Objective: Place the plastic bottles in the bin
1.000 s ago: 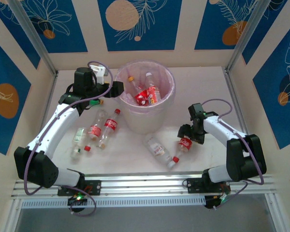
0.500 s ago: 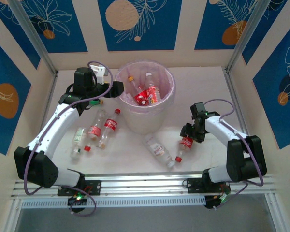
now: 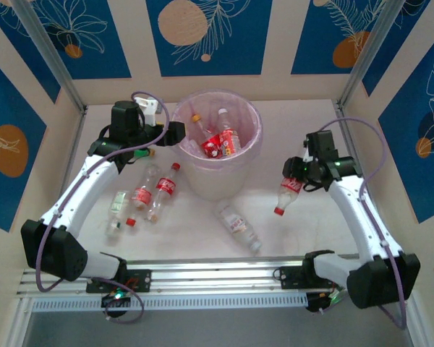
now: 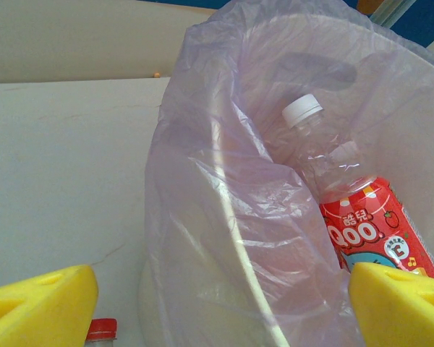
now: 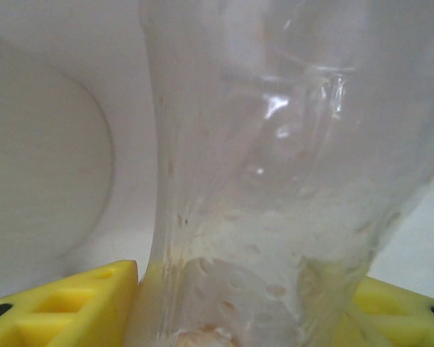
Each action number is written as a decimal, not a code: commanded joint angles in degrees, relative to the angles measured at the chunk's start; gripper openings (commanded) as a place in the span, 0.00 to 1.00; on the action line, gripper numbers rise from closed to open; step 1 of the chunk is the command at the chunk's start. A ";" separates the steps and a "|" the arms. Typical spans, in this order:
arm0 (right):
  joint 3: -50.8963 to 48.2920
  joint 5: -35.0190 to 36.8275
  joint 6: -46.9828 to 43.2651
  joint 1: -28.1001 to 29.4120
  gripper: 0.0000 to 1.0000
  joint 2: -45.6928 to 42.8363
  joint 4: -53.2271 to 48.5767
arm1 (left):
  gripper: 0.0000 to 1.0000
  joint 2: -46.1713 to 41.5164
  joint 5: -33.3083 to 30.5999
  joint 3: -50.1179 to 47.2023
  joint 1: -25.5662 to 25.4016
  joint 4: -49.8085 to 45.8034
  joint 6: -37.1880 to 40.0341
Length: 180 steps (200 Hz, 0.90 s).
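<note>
Right pincer (image 3: 298,175), newly clenched on a red-labelled bottle (image 3: 285,195), lifts it off the counter (image 3: 304,233), bound for the bin (image 3: 217,184); left pincer (image 3: 175,134) stays released.

The round translucent white plastic bin (image 3: 218,184) has a pinkish-purple film liner (image 4: 224,217). A clear white-capped plastic bottle (image 4: 358,220) shows a cartoon-printed red label; a clear red-capped plastic bottle (image 3: 286,192) also has a red label. The foam finger pads (image 4: 36,303) are yellow. The blue wall panels (image 3: 202,36) bear white leaf outlines and orange discs.

1 bottle (image 5: 275,181): clear, glossy, smooth plastic. Bin liner (image 4: 224,217): thin, wrinkled, translucent film. Table (image 3: 311,231): matt.
</note>
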 commanded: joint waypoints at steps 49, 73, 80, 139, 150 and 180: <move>20.56 6.14 -9.17 0.65 0.58 -2.97 3.76 | 0.89 1.75 -1.96 -2.08 -0.79 -6.93 2.95; 25.01 4.56 -8.94 2.44 0.58 -2.17 8.73 | 0.89 1.66 -2.05 -2.09 -0.79 -6.95 2.98; 26.47 3.05 -8.47 2.66 0.58 -1.63 9.82 | 0.89 1.70 -2.01 -2.08 -0.79 -7.00 2.96; 38.88 -1.33 -7.75 13.48 0.58 7.83 15.33 | 0.89 1.33 -1.70 -2.08 -0.81 -6.92 2.85; 40.65 -1.47 -8.02 15.30 0.58 10.06 16.14 | 0.89 1.25 -1.70 -2.08 -0.79 -6.92 2.86; 44.85 -3.25 -7.60 19.68 0.59 18.17 16.11 | 0.89 1.13 -1.37 -2.17 -0.81 -6.74 2.65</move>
